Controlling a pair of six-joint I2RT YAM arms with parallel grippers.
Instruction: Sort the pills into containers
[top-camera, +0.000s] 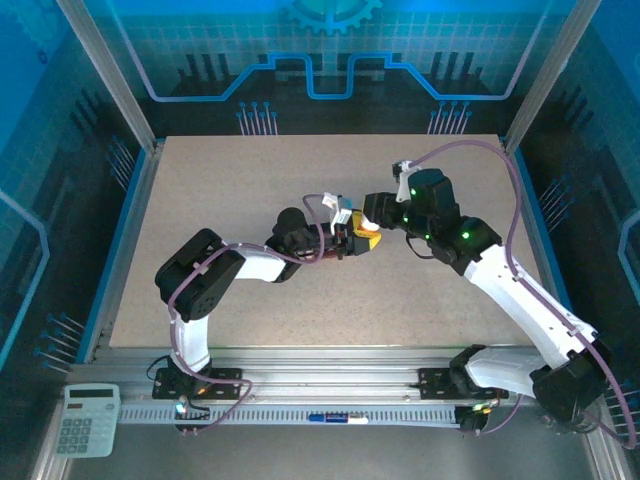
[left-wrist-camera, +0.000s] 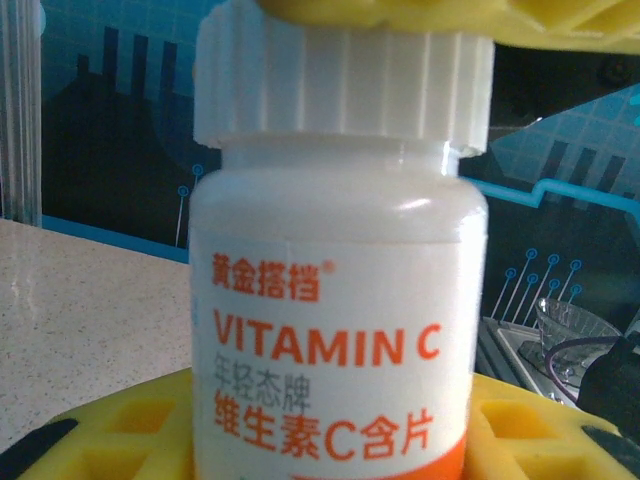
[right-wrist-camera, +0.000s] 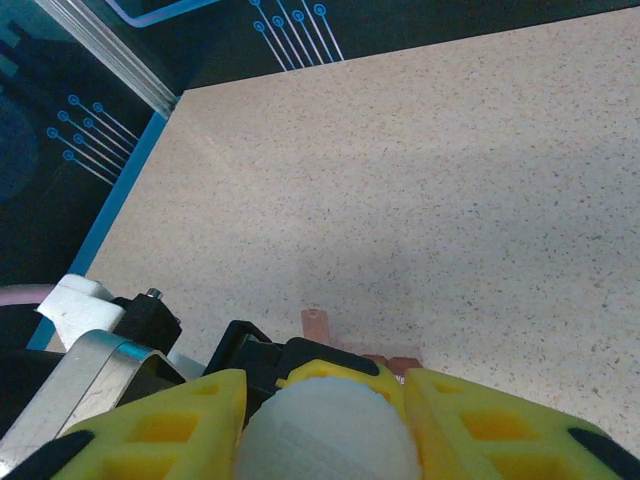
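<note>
Left gripper (left-wrist-camera: 320, 435) pinches the white plastic vitamin C bottle (left-wrist-camera: 335, 300); right gripper (right-wrist-camera: 330, 430) clamps its white ribbed cap (left-wrist-camera: 345, 85). Twist squarely (bottle upright, I'd say). The reddish-brown plastic compartment strip (right-wrist-camera: 316, 323) lies on the beige table (right-wrist-camera: 450, 180) just beneath.

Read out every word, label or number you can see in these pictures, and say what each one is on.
"黄金搭档": orange, top line of the label on the white bottle.
"VITAMIN C": large orange letters, same label.
"年轻态牌": grey, same label.
"维生素C含片": orange, bottom line of the same label.
Keys of the calculator: too small to read.
</note>
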